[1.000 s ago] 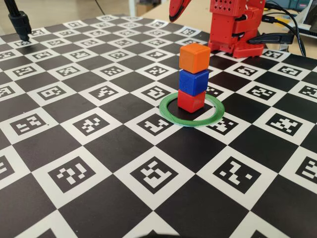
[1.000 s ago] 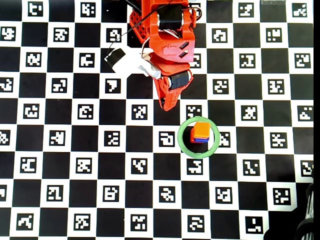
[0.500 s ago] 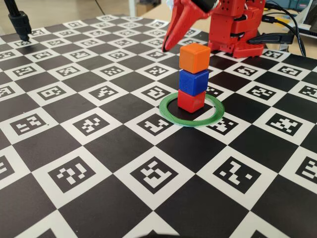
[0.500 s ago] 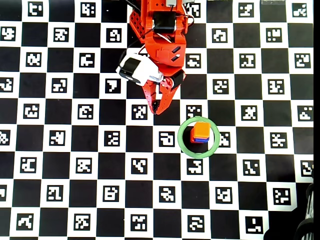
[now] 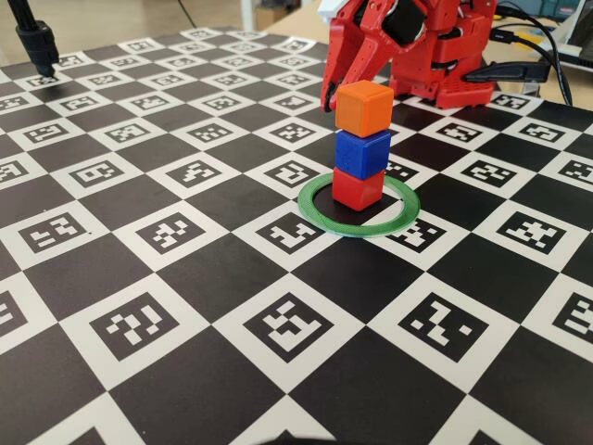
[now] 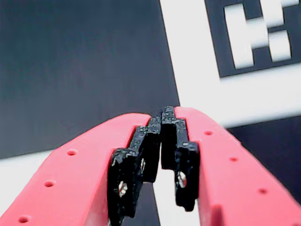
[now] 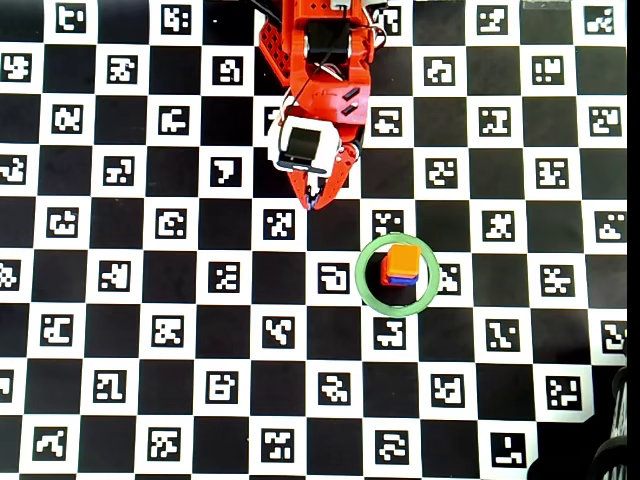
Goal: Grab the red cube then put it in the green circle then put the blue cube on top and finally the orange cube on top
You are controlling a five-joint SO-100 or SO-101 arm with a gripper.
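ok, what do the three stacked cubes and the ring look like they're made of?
Orange cube, blue cube and red cube: probably plastic, matte to satin, going by the uniform colour, rounded edges and soft highlights. Green circle: thin flat ring, likely plastic too; its fine ridged surface hints at 3D printing, though that's uncertain.

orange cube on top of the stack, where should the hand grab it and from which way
Grip the orange cube across two opposite flat side faces, coming straight down from above. It tops the blue cube, so its sides are clear; a sideways approach would likely topple the stack.
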